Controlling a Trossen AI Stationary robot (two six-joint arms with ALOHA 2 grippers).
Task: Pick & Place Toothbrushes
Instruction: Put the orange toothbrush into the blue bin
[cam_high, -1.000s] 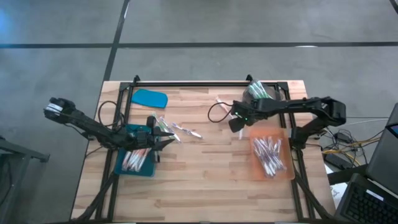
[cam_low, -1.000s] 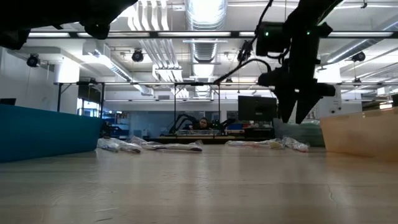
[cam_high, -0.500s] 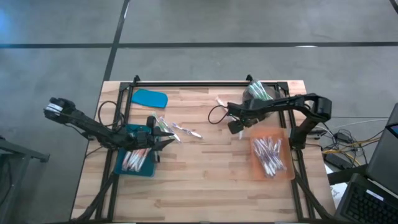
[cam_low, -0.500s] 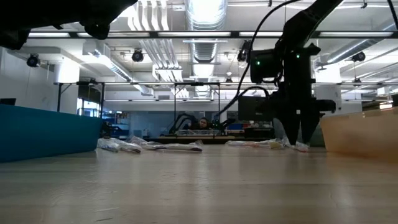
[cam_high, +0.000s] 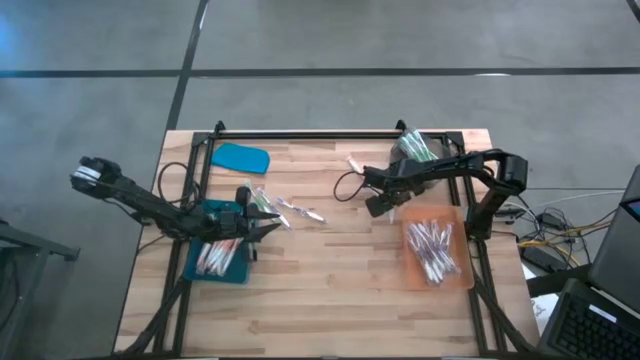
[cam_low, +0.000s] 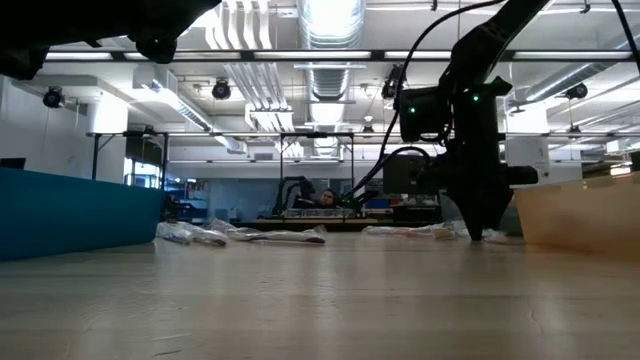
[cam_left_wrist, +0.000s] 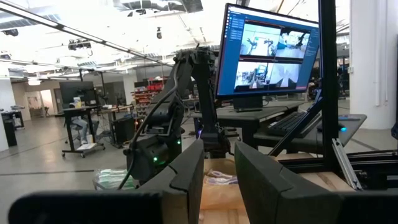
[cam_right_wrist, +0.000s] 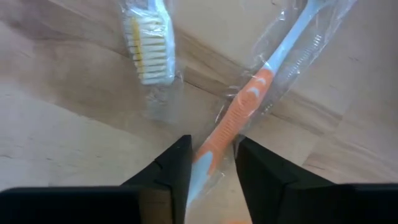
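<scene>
An orange-and-blue toothbrush (cam_right_wrist: 249, 99) in a clear wrapper lies on the wooden table, and my right gripper (cam_right_wrist: 211, 162) is closing on it just left of the orange tray (cam_high: 455, 275). Beside it lies another wrapped toothbrush (cam_right_wrist: 149, 50) with pale bristles. In the high view my right gripper (cam_high: 384, 206) points down at the table. My left gripper (cam_high: 262, 228) hangs open above the blue tray (cam_high: 192, 268), with nothing between its fingers. Both trays hold several toothbrushes. Loose toothbrushes (cam_high: 290, 210) lie on the table mid-left. My right gripper has the toothbrush's handle (cam_right_wrist: 219, 142) between its two fingers, where the orange grip meets the blue end. The fingers come from above, pointing down, and lie across the handle. The toothbrush lies flat on the table in its wrapper.
A blue lid (cam_high: 240, 158) lies at the far left of the table. A bag of green items (cam_high: 415, 148) sits at the far right. A black cable (cam_high: 350, 182) loops beside my right arm. Bare wood spans the table's near half.
My right gripper has come down to the table and a little toward the left, beside the orange tray. Its fingers are closing on the orange-and-blue toothbrush.
</scene>
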